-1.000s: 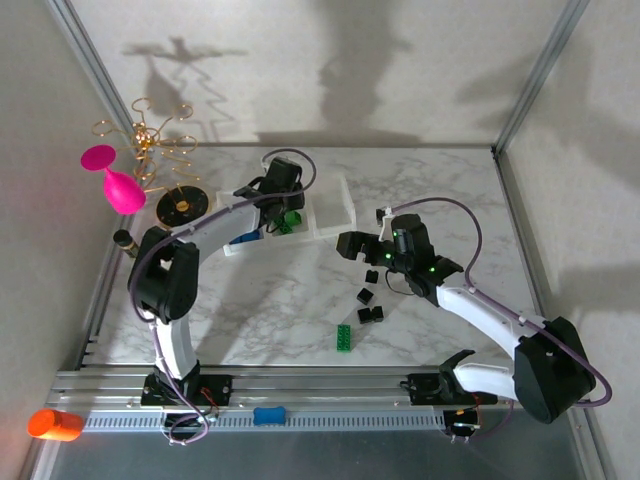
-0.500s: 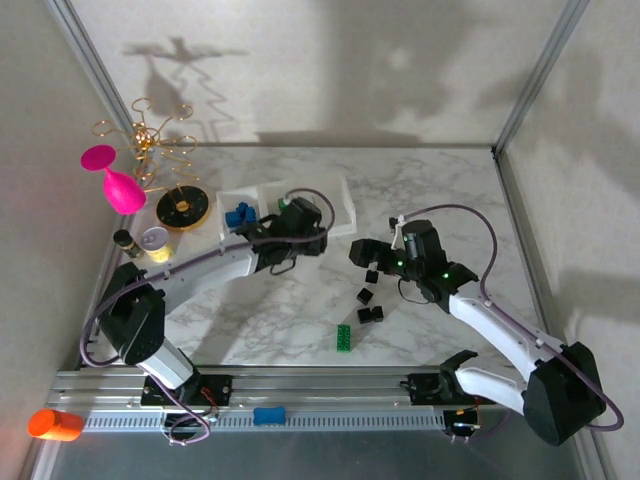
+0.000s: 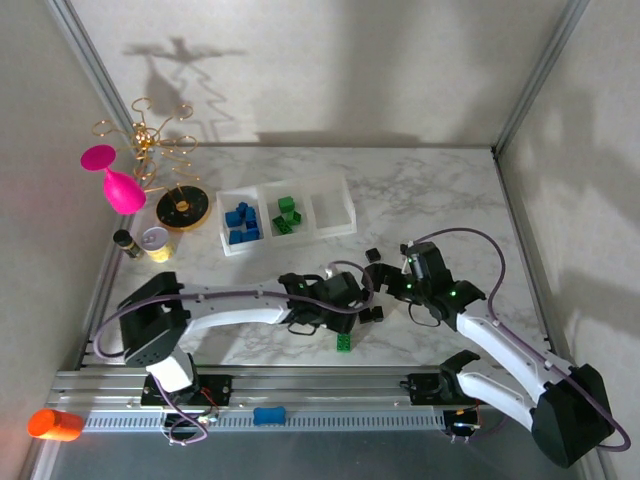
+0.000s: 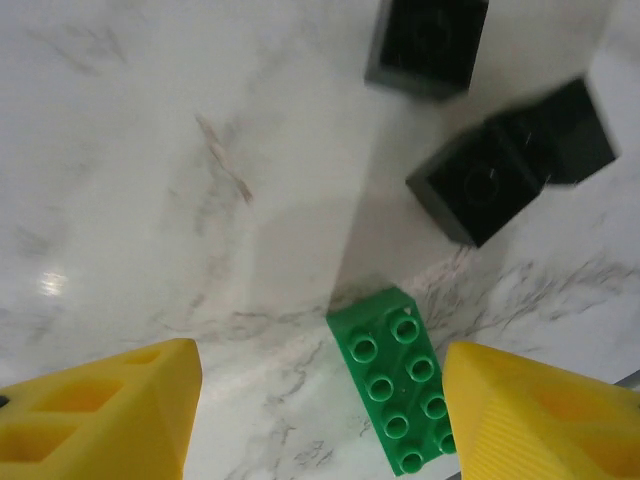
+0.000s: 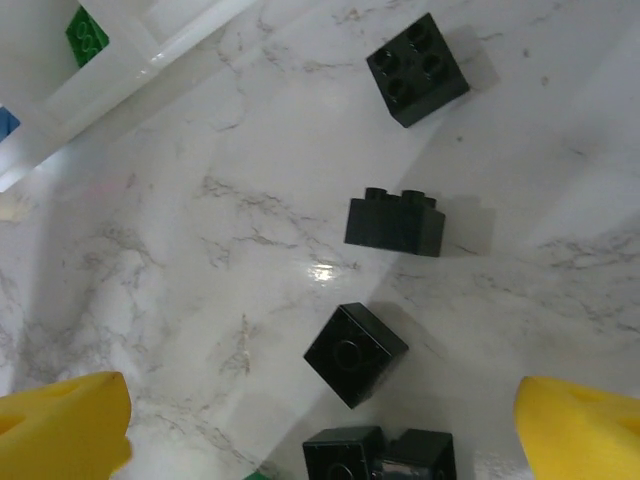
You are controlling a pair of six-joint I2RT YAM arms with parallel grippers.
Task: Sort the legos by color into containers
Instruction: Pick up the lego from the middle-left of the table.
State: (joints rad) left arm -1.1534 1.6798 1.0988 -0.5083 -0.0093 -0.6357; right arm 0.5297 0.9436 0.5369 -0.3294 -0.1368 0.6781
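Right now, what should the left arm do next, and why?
Probably lower the left gripper onto the green brick and close: its open fingers stand either side of it, and it lies loose on the table, outside the tray.

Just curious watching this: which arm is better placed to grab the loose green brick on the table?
Left. The left gripper hangs open right over the green brick, jaws either side; the right gripper hovers over black bricks instead.
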